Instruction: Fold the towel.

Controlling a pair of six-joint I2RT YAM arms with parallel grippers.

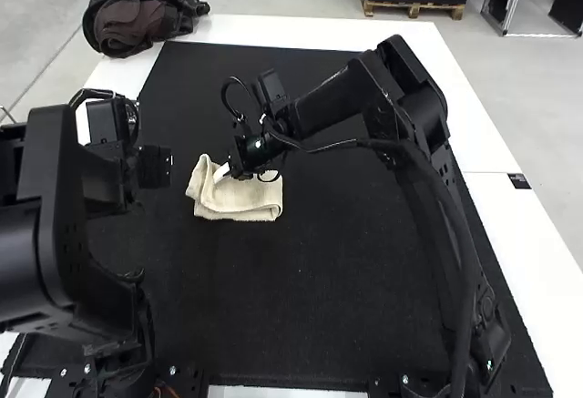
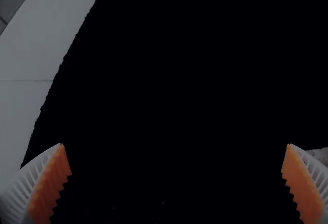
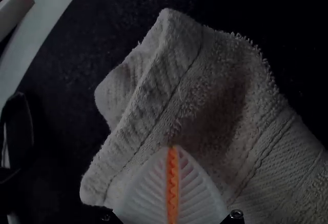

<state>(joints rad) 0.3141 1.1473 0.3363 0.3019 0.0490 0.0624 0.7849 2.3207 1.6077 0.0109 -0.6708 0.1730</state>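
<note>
My right gripper (image 1: 221,172) is over the left part of the cream towel (image 1: 246,201), which lies in a small, folded and partly bunched heap left of the table's middle. In the right wrist view, the fingers of my right gripper (image 3: 173,148) are pressed together against the towel (image 3: 200,96); no cloth can be made out between the pads. My left gripper (image 1: 155,167) is held left of the towel. Its own wrist view has the left gripper (image 2: 175,144) wide open over black mat, with a bit of towel (image 2: 320,155) beside one finger.
A black mat (image 1: 301,298) covers most of the white table (image 1: 528,234). On the back left corner lies a dark bag (image 1: 141,6). The right arm reaches across the middle from the right, and the left arm stands over the left side.
</note>
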